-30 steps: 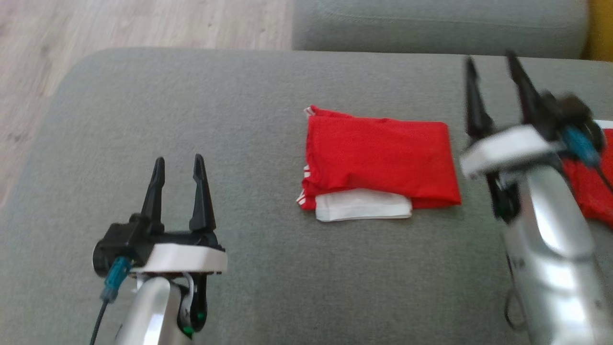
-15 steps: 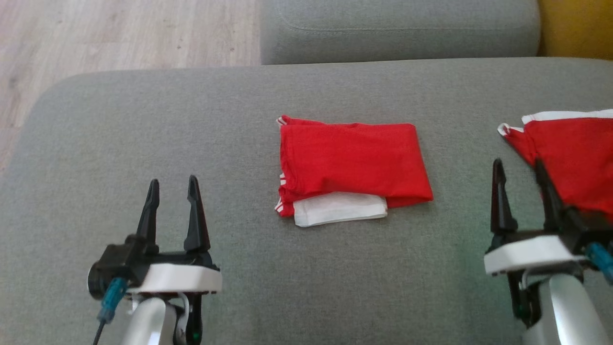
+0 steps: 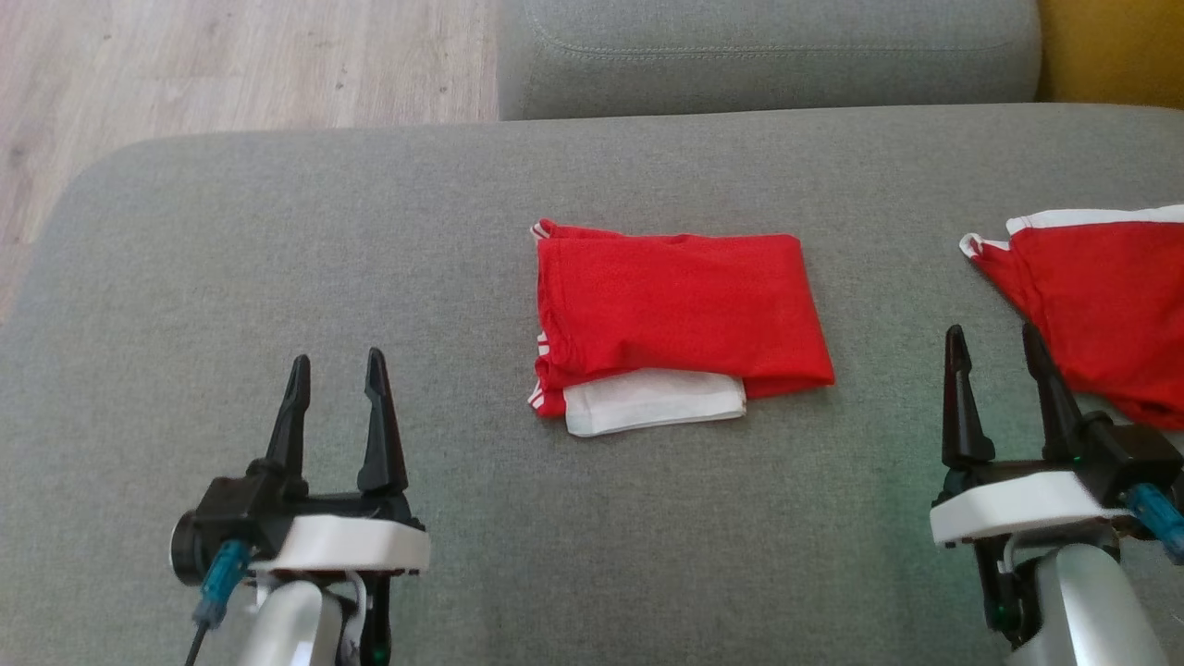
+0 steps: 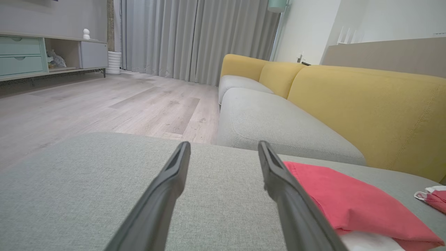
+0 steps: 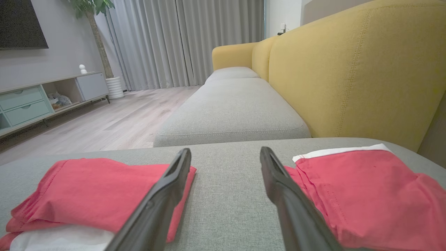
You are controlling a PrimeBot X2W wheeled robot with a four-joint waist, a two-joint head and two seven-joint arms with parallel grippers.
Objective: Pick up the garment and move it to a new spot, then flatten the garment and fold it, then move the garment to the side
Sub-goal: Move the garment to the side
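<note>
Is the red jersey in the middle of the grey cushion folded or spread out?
Folded. The jersey lies as a compact rectangle of stacked layers, a white layer showing under its red top.

Grey fabric seat cushion [image 3: 277, 231] directly below. Second grey cushion [image 5: 230, 104] straight ahead, yellow sofa backrest [image 5: 348, 69] running along right. Pale wood plank floor [image 4: 104, 101] ahead-left. Floor-length grey curtains [image 4: 195, 38] at far end, soft even light. Low cabinet with mint drawers [image 4: 21, 55] far left, dark screen [image 5: 21, 24] on grey wall [image 5: 52, 59] above it, white ribbed pot [image 5: 115, 87] beside curtains.
</note>
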